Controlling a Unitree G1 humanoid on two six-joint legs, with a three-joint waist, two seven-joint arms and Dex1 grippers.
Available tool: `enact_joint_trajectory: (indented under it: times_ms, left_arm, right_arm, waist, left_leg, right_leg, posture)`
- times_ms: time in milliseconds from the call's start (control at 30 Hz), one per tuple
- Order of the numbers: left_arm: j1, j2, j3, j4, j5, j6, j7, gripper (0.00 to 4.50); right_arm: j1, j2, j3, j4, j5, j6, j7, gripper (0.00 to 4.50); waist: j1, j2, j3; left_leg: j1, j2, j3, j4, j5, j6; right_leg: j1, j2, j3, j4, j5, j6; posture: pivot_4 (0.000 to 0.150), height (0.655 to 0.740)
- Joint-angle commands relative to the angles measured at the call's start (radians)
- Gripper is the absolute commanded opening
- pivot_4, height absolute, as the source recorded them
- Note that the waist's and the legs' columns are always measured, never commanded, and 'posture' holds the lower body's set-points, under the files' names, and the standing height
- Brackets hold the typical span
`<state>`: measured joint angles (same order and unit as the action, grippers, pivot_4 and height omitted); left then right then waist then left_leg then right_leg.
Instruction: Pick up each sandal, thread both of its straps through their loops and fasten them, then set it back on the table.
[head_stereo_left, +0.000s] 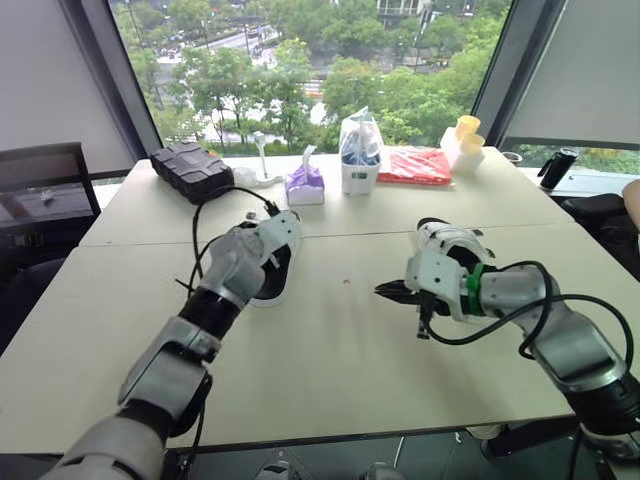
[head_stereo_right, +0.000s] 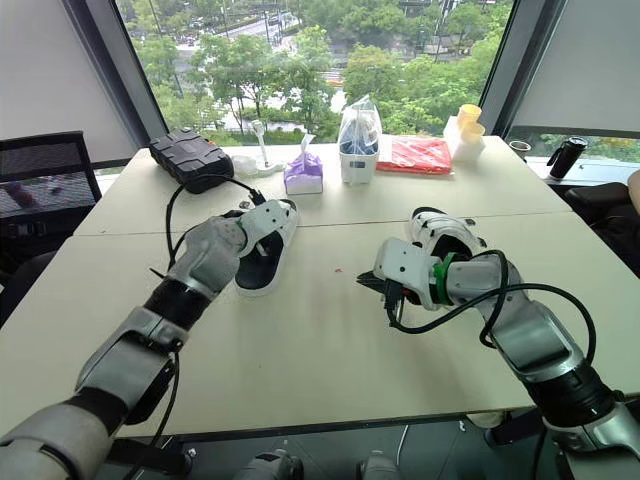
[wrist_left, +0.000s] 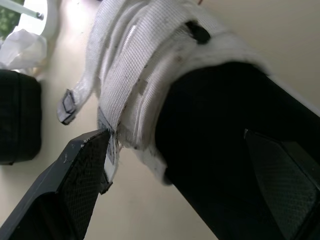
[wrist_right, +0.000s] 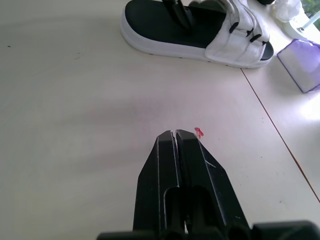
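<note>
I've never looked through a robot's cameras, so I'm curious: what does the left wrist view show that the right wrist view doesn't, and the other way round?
Left wrist view: a close look at a white woven strap, its loose end with a grey tab, the left pincer right at it, and a black case nearby.
Right wrist view: the whole sandal lying flat with its black footbed up, the right pincer shut over the table, a red speck and a purple tissue pack.
Both: that sandal on the beige table.
</note>
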<state>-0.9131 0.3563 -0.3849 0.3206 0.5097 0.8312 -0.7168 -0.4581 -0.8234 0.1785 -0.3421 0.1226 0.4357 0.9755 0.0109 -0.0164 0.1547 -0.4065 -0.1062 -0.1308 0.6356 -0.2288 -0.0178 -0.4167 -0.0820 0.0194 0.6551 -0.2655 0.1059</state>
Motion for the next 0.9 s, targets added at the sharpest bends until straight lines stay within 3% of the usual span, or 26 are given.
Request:
enact_joint_trajectory:
  times_ms: [33,133,233,367,667,900]
  left_arm:
    - [0.058,0.019,-0.013,-0.125,-0.078,0.09,-0.128,4.48]
    - [0.087,0.01,0.096,-0.24,-0.163,0.135,-0.133,4.48]
    - [0.15,-0.036,0.335,-0.375,-0.335,-0.017,-0.079,4.48]
    - [0.22,-0.033,0.449,-0.451,-0.44,-0.114,-0.032,4.48]
    - [0.314,0.095,0.503,-0.443,-0.587,-0.14,-0.075,4.48]
    - [0.431,0.199,0.533,-0.632,-0.733,-0.007,-0.12,4.48]
  right_arm:
    - [-0.03,0.001,-0.009,0.006,-0.004,-0.023,0.01,0.0]
    - [-0.037,0.001,-0.007,0.018,-0.003,-0.032,0.016,0.0]
    - [-0.042,-0.005,-0.009,0.046,-0.006,-0.055,0.029,0.0]
    - [-0.036,-0.021,-0.038,0.071,0.006,-0.074,0.039,0.0]
    - [0.054,-0.074,-0.196,0.063,0.097,-0.041,0.049,0.0]
    - [0.046,-0.112,-0.275,0.09,0.159,-0.002,0.071,0.0]
  waist:
    - [0.001,0.0,0.0]
    - [0.002,0.0,0.0]
    - [0.003,-0.001,0.001]
    - [-0.004,-0.001,0.002]
    - [0.004,-0.001,0.002]
    - [-0.001,0.0,0.003]
  left_leg:
    - [0.0,0.0,0.0,0.0,0.0,0.0]
    - [0.0,0.0,0.0,0.001,0.0,0.0]
    - [-0.001,0.0,-0.002,0.002,0.0,0.0]
    - [-0.002,0.001,-0.002,0.003,0.0,0.0]
    - [-0.002,0.001,-0.003,0.003,0.0,0.0]
    - [-0.002,0.002,-0.001,0.001,-0.001,0.001]
  right_leg:
    - [0.0,0.0,0.0,0.0,0.0,0.0]
    - [0.0,0.0,0.0,0.0,0.0,0.0]
    - [0.0,0.0,-0.001,0.0,0.0,0.0]
    - [-0.002,-0.001,-0.001,-0.001,0.001,-0.001]
    - [-0.001,-0.001,-0.001,-0.001,0.001,-0.001]
    - [-0.001,-0.002,0.001,-0.002,0.001,-0.001]
  posture:
    - [0.15,0.74]
    - [0.15,0.74]
    - [0.15,0.74]
    - [0.15,0.74]
    - [0.15,0.74]
    - [0.15,0.74]
